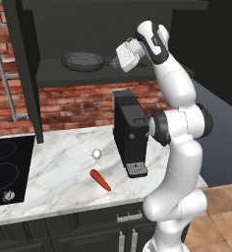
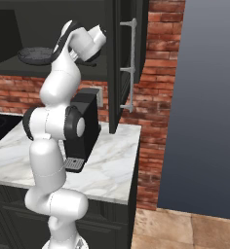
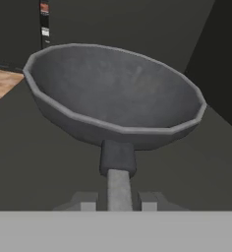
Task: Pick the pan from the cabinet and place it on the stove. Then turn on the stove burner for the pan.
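Up in the cabinet [image 1: 29, 74], the hand [image 3: 119, 201] clamps the round, speckled grey pan [image 3: 115, 93] by its thin handle.

Matt grey pan [image 3: 113, 93]; veined marble counter [image 1: 64, 172].

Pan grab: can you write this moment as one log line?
gripper: shut on pan handle | pan: on cabinet shelf | stove: bare

Kitchen: marble counter [image 1: 64, 167], black stove [image 1: 7, 170], coffee machine [image 1: 130, 133], brick wall [image 1: 78, 106]
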